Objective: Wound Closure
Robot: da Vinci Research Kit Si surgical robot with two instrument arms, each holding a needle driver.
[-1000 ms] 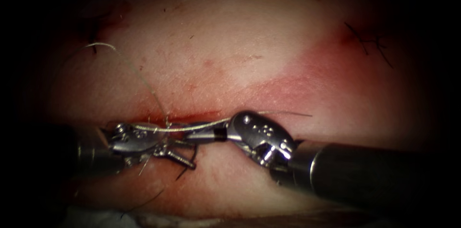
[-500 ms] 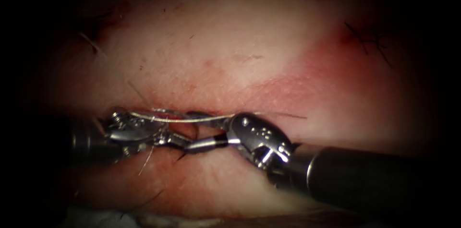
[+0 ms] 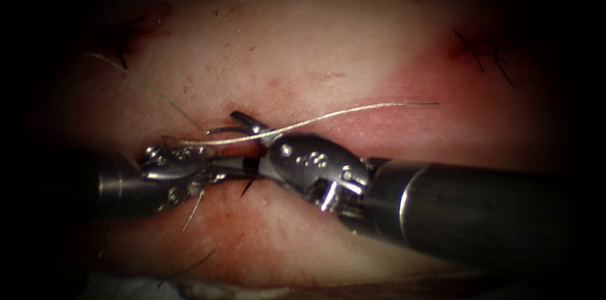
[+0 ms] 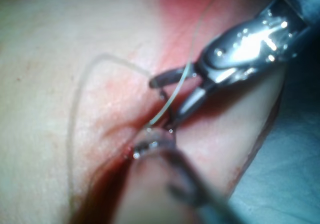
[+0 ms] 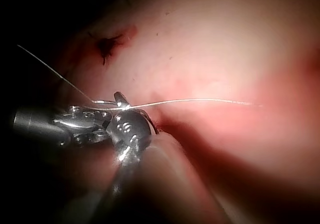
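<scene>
Steel jaws of the right arm's tool (image 3: 231,141) stand apart, one raised above the pale thread (image 3: 328,117) and one below it. The strand passes through the gap ungripped, which the left wrist view confirms (image 4: 165,100). This tool holds nothing.

Just beside it, the left arm's tool (image 3: 201,156) seems closed on the same thread. The strand ends at its tip in the left wrist view (image 4: 150,145), though the pinch itself is too small to make out.

From there one length of thread runs rightward, its free end lying loose on the tissue (image 3: 303,54). Another length trails away to the upper left. Both tools meet over the cut (image 3: 247,150), towards its left part. Dark cut ends of thread (image 3: 485,54) mark an older stitch far to the right. Where the needle is, I cannot tell.

My reading is that this is thread work, not needle work: the strand is offered between the open jaws. Any grasp here calls for a clean closure on the strand alone. It must stay clear of the left tool's tip and the tissue beneath, and must not jerk the held end.
</scene>
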